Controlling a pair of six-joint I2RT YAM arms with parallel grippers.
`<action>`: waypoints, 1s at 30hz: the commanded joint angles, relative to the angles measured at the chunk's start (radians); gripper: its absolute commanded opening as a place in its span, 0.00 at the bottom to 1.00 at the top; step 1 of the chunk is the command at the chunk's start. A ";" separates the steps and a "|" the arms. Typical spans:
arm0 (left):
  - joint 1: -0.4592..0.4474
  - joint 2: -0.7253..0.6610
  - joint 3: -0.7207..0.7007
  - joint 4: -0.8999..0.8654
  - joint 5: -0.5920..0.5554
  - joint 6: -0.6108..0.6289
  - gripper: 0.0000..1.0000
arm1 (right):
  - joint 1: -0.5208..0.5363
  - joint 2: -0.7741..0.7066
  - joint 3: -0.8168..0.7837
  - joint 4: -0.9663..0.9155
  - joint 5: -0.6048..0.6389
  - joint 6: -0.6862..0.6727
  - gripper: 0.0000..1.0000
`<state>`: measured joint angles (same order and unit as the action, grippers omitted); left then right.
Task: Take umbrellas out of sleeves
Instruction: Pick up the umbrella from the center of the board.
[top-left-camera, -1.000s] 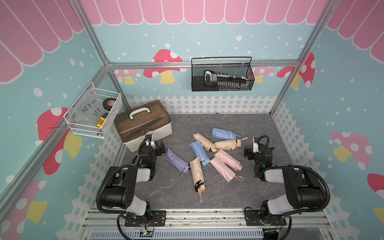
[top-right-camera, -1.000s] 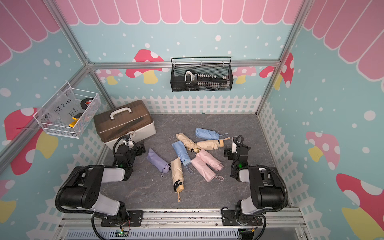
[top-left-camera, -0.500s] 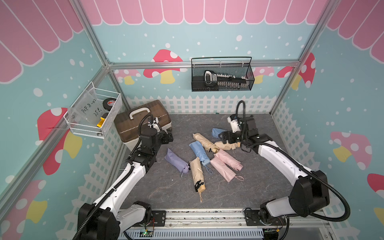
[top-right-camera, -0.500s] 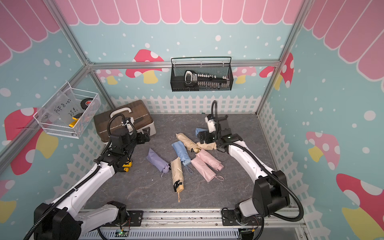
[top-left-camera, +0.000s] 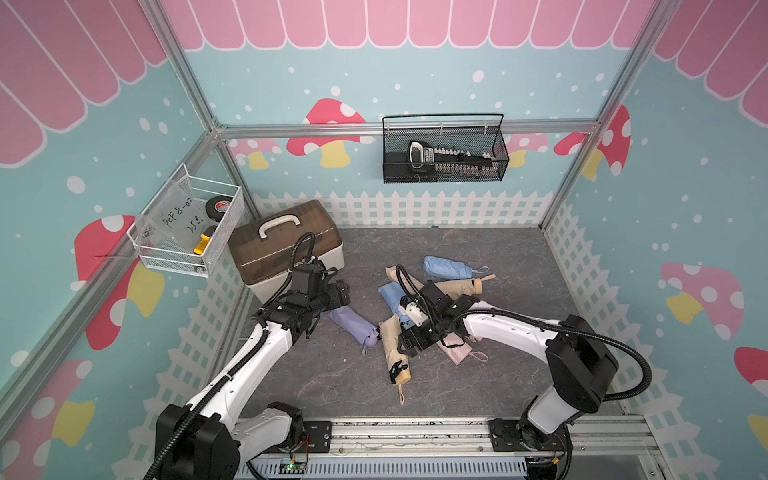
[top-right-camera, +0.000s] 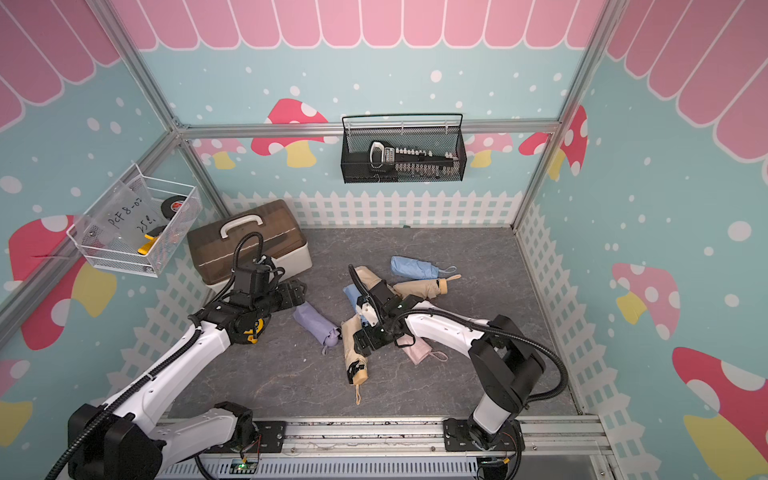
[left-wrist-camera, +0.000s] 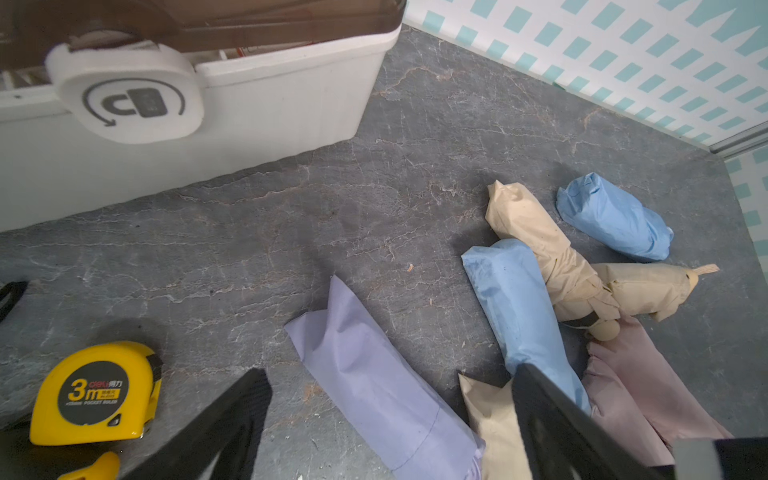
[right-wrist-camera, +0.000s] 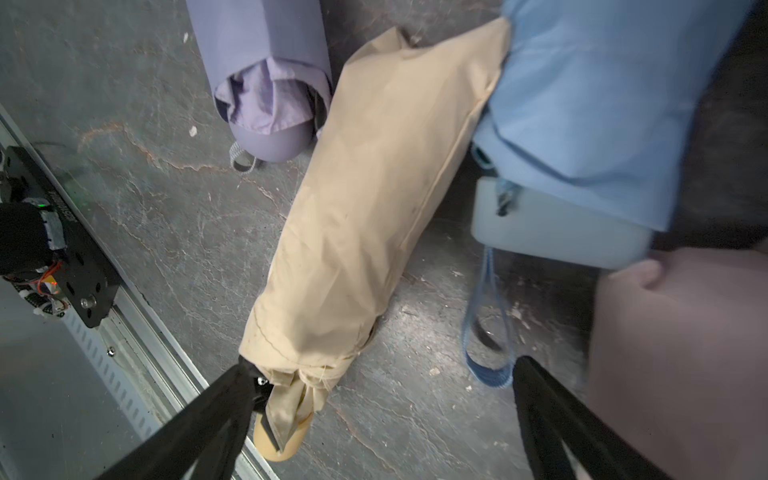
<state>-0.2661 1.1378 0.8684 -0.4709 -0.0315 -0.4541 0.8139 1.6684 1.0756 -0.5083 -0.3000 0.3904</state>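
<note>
Jaws gape empty on both arms: left jaws over the lilac umbrella (left-wrist-camera: 374, 386), right jaws over a beige umbrella (right-wrist-camera: 353, 208).

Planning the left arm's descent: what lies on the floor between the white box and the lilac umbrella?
Nothing: the left wrist view shows bare grey floor between box and lilac umbrella.

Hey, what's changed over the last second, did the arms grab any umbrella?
Both arms unfolded from the front rail out over the umbrellas. The left gripper now hovers by the lilac umbrella, the right gripper over the nearest beige umbrella. Jaws open on both; nothing gripped. Umbrellas and case lie as before.
</note>
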 joint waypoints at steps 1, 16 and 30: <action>-0.002 -0.024 -0.015 -0.032 -0.002 -0.028 0.91 | 0.038 0.043 0.039 0.032 -0.004 0.014 0.95; -0.001 -0.072 -0.032 -0.081 -0.017 -0.027 0.91 | 0.145 0.019 0.085 -0.090 0.351 0.111 0.92; -0.001 -0.108 -0.073 -0.089 -0.020 -0.035 0.91 | 0.204 0.083 0.182 -0.173 0.188 0.124 0.91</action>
<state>-0.2661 1.0595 0.8162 -0.5362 -0.0338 -0.4686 1.0172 1.7107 1.2449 -0.6464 -0.0959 0.4908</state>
